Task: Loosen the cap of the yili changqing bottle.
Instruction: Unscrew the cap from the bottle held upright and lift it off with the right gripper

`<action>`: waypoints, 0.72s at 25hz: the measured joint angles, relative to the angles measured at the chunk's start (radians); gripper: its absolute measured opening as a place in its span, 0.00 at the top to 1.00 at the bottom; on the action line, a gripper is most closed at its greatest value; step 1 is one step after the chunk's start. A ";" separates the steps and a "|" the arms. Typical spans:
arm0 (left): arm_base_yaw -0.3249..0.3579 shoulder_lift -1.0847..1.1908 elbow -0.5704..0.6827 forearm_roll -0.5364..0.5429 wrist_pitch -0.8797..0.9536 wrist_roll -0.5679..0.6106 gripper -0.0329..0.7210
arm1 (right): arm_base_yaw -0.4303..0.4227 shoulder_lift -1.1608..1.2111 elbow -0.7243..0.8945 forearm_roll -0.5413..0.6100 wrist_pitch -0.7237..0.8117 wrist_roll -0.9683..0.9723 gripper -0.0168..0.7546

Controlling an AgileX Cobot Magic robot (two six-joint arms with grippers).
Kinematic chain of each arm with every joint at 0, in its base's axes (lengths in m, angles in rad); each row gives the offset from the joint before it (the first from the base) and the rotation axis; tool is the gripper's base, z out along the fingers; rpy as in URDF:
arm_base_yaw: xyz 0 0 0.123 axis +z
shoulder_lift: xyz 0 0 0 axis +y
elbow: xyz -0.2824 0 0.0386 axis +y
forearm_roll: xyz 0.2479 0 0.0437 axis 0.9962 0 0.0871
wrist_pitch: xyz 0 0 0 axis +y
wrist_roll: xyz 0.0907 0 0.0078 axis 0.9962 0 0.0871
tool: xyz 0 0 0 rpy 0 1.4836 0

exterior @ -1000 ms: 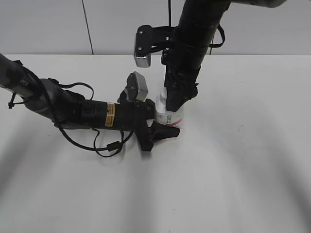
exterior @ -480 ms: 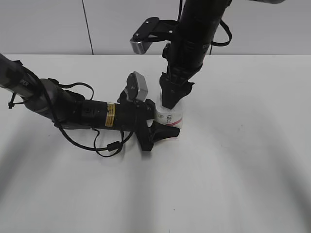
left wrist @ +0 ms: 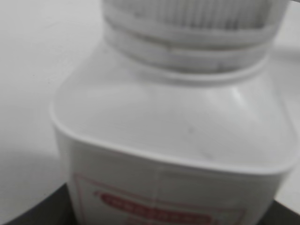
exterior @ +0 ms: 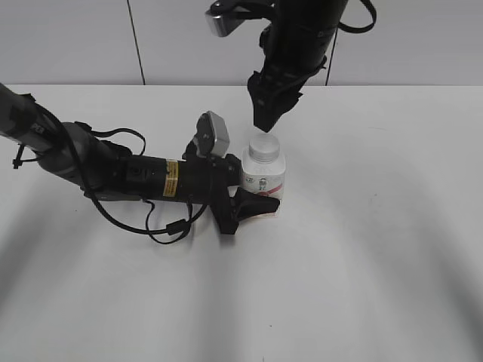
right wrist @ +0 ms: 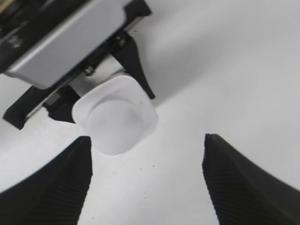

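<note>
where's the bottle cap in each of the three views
Exterior view: the cap sits centre, on top of the bottle, below the raised right gripper.
Left wrist view: the cap is at the top edge, ribbed rim only.
Right wrist view: the cap is left of centre, seen from above.
Shared landmark: the bottle's sloped white shoulders.

You see the yili changqing bottle (exterior: 263, 179) standing upright on the white table, a small white squarish bottle with sloped shoulders and a pink-red label low on its front. The cap (exterior: 266, 145), white, flat-topped and ribbed, sits on its wide neck.
</note>
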 joint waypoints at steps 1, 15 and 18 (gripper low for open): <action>0.000 0.000 0.000 0.000 0.000 0.000 0.41 | 0.000 0.000 -0.003 -0.032 0.000 0.064 0.23; 0.000 0.000 0.000 -0.001 0.000 0.000 0.41 | 0.000 0.000 -0.012 0.017 0.002 0.626 0.23; 0.000 0.000 0.000 -0.002 0.000 0.000 0.41 | 0.000 0.000 -0.012 0.015 0.003 0.717 0.23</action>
